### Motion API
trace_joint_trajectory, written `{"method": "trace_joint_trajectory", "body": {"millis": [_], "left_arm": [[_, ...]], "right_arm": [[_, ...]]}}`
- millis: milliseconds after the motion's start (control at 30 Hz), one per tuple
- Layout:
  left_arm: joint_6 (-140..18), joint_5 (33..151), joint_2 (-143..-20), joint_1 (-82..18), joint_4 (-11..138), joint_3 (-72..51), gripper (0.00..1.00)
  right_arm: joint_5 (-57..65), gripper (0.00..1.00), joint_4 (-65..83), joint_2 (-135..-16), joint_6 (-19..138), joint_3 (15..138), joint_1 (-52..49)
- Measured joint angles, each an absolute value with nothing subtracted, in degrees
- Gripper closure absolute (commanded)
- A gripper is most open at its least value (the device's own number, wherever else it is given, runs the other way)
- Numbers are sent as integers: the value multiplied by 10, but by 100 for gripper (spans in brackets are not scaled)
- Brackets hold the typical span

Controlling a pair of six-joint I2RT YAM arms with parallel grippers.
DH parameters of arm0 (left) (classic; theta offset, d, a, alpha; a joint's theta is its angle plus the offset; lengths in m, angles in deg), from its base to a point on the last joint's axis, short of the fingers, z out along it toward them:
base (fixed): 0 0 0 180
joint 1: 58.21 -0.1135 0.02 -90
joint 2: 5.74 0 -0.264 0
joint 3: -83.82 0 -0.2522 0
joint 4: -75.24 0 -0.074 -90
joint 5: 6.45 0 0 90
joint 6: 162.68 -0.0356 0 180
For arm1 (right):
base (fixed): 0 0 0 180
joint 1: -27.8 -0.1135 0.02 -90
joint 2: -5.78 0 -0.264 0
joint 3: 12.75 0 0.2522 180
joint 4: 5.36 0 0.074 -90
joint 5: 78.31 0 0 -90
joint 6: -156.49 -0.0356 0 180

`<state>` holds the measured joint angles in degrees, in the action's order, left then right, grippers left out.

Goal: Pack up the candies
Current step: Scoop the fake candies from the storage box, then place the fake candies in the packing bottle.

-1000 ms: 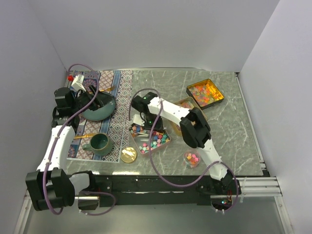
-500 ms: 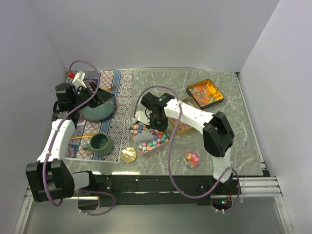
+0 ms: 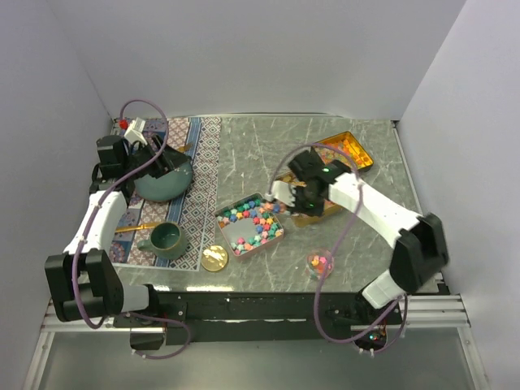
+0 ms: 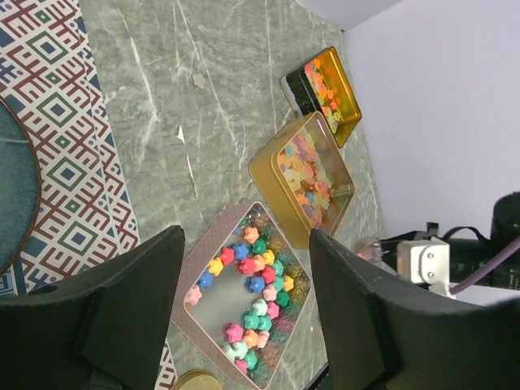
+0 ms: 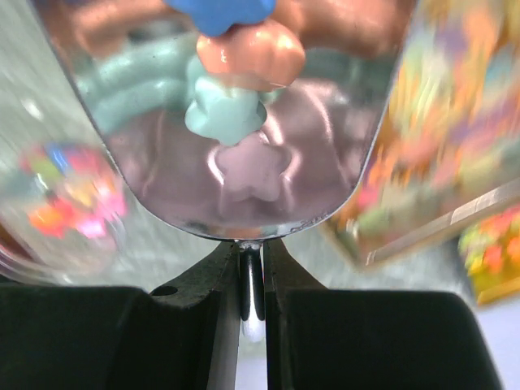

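- Jaws first, top view: my left gripper (image 3: 158, 162) stands open and empty by the teal bowl (image 3: 162, 183). My right gripper (image 3: 302, 193) is closed on a scoop.
- Top view, progress: many candies (image 3: 252, 227) lie in the silver tray (image 3: 275, 237). More sit in the gold tin (image 3: 302, 215) under my right gripper and in the far tin (image 3: 345, 153). A small heap sits in the clear cup (image 3: 320, 263) near the front edge. I judge the packing partly done, with plenty left in the tray.
- Left wrist view: both fingers (image 4: 122, 309) are spread wide with nothing between them. Past them the tray shows a loose single layer of pastel star-shaped pieces in pink, blue, green, yellow and orange, with bare metal along one side. The gold tin is just beside the tray and holds paler, translucent pieces. The far tin has a mixed bright load.
- Right wrist view: my right jaws are pinched tight on the thin handle of a metal scoop (image 5: 244, 162). The scoop carries a few candies: blue, orange, mint, plus reflections. The cup is a blur on the left and a tin a blur on the right, so I cannot tell which one this load is meant for.
- Candies look tiny, matte, hard and knobbly. I reckon they roll and spill easily.
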<state>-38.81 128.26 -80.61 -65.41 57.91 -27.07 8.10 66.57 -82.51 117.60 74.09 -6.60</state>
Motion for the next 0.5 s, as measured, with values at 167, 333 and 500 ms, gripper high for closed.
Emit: {"method": "trace_joint_trajectory", "body": {"millis": [167,333,500], "left_arm": [[-385,1282,-834,-649,587,-258,32],[-387,1280,-863,-630,593,-221,32],[-389,1275,-881,-615,604,-203,32]], "right_arm": [[127,100,669,-697,1235,613,-21],[166,100,678,-571,1289,499,-5],[198,100,706,-477,1338,430,5]]}}
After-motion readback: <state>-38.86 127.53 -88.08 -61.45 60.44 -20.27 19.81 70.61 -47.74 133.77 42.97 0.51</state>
